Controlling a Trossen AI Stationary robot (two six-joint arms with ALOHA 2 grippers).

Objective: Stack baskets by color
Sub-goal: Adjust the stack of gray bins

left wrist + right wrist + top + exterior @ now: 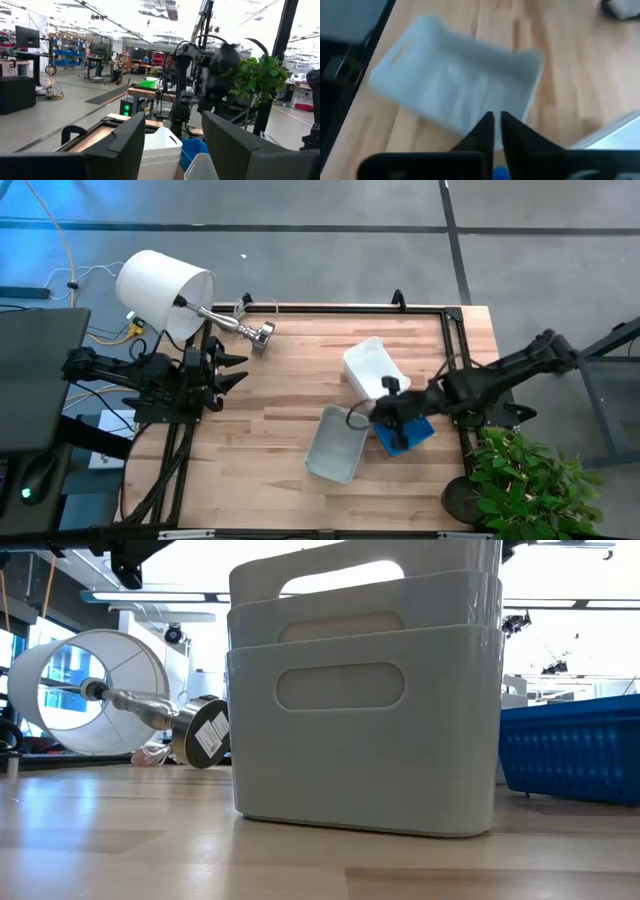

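Right gripper [372,414] is over the right-centre of the light wooden table [270,430], at the far short wall of the pale grey shallow plastic basket [336,443]. In the right wrist view its fingers [485,127] are nearly together at that basket's rim [465,85]; can't tell whether the rim is pinched between them. Grey basket sits tilted, between the white plastic basket stack [372,367] behind it and the table's front edge. Blue mesh-sided plastic basket [405,432] is just right of the grey one, under the right arm. In the low view the white stack [365,690] shows as nested layers. Left gripper [232,370] waits at the table's left edge, fingers spread, holding nothing. White cylindrical lampshade [163,290] with its metal lamp stem lies tipped over at the back-left corner.
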